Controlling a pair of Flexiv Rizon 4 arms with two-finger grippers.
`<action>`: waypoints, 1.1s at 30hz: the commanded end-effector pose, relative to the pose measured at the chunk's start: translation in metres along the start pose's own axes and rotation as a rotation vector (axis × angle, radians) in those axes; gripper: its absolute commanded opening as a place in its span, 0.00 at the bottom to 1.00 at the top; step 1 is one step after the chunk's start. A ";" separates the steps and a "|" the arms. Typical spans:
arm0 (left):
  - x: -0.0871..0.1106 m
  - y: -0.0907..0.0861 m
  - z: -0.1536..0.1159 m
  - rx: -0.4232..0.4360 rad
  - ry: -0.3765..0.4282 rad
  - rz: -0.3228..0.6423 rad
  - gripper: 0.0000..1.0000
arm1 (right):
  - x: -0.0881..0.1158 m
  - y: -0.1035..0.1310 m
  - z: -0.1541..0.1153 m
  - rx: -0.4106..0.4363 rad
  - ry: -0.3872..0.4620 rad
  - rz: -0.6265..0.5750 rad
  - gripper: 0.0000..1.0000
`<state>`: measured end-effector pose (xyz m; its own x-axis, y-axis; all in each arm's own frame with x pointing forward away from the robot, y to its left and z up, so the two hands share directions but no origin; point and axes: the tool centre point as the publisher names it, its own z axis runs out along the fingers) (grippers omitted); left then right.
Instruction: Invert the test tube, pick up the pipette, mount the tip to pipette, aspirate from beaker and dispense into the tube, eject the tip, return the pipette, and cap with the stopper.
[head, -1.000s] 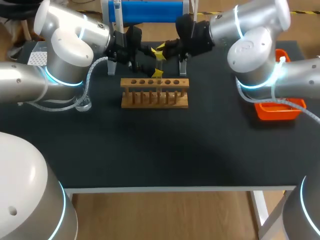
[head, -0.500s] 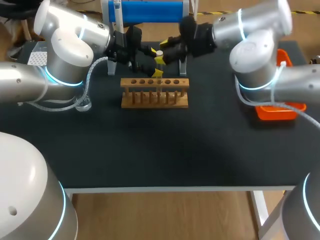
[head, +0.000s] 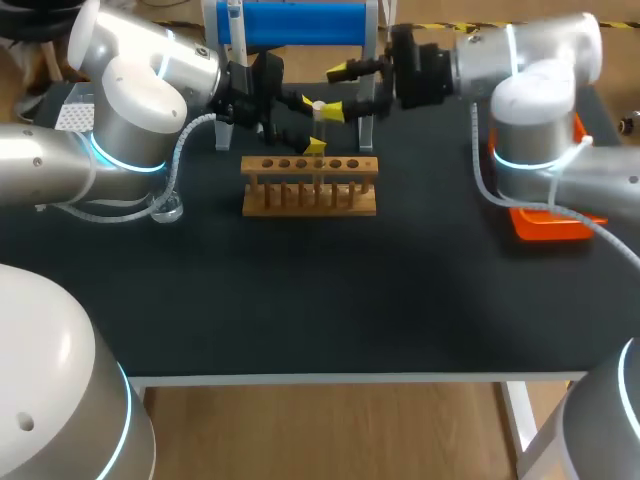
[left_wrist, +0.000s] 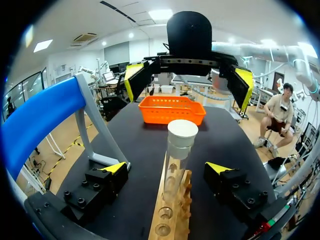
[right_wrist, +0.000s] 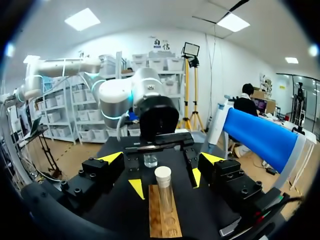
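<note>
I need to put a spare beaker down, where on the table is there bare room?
Bare: the wide strip from the rack to the table's near edge, and between rack and tray. Crowded over and behind the rack: tube, left gripper, right gripper, stand.

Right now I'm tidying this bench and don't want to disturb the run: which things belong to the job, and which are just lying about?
Job: test tube, capped with its white stopper, standing in the wooden rack; beaker; probably the orange bin, for spent tips.
Lying about: nothing, as far as I can tell; the blue cylinder's stand holds the pipette.
</note>
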<state>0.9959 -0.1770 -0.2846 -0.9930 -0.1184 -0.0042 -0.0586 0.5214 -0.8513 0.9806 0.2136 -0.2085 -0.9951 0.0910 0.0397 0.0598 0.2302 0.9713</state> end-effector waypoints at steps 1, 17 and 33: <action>-0.001 0.000 0.000 0.002 0.003 0.001 1.00 | 0.000 -0.001 -0.001 -0.085 0.034 0.004 1.00; -0.001 0.000 0.000 0.002 0.003 0.001 1.00 | 0.010 0.016 0.004 -0.307 0.173 0.017 0.00; -0.001 0.000 0.000 0.002 0.003 0.001 1.00 | 0.008 0.011 0.013 -0.243 0.206 -0.087 0.00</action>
<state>0.9959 -0.1769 -0.2846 -0.9930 -0.1184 -0.0042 -0.0586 0.5214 -0.8513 0.9699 0.2297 -0.1992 -0.9940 -0.1064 -0.0259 -0.0245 -0.0138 0.9996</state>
